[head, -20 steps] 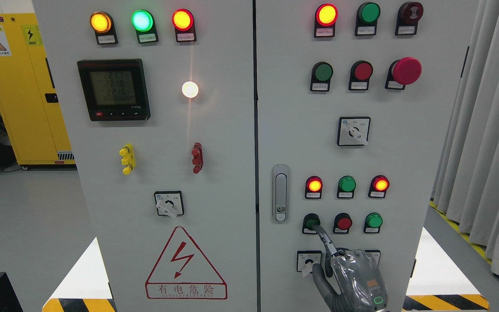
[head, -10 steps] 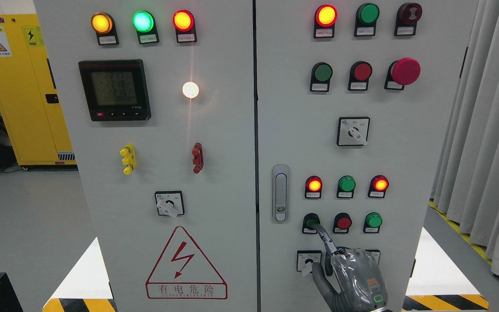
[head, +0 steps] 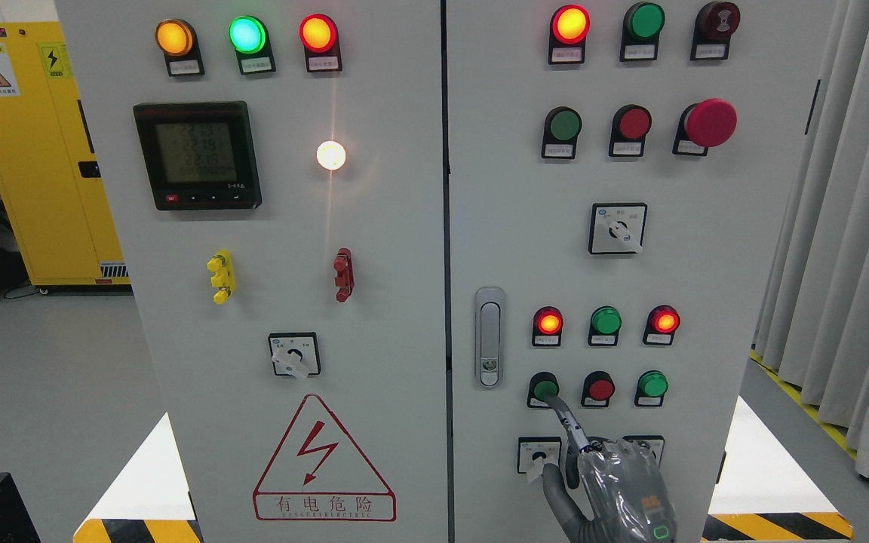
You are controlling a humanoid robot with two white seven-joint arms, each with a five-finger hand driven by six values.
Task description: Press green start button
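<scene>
The green start button (head: 544,388) sits at the left of the lowest button row on the right cabinet door (head: 706,286). My right hand (head: 566,445), in a grey glove, comes up from the bottom edge. Its index finger (head: 564,417) is stretched out and up to the left, with the tip at the button's lower right edge. The other fingers are curled and hold nothing. I cannot tell whether the tip still touches the button. The left hand is out of view.
Beside the green button are a red button (head: 600,389) and another green button (head: 652,385). Above them are three indicator lamps (head: 605,321). A rotary switch (head: 538,455) lies just left of my hand, and a door latch (head: 489,336) is further left. Grey curtains (head: 849,226) hang at the right.
My index fingertip has slid a little down and to the right off the green button's face, so more of the button shows. The hand has dropped slightly.
</scene>
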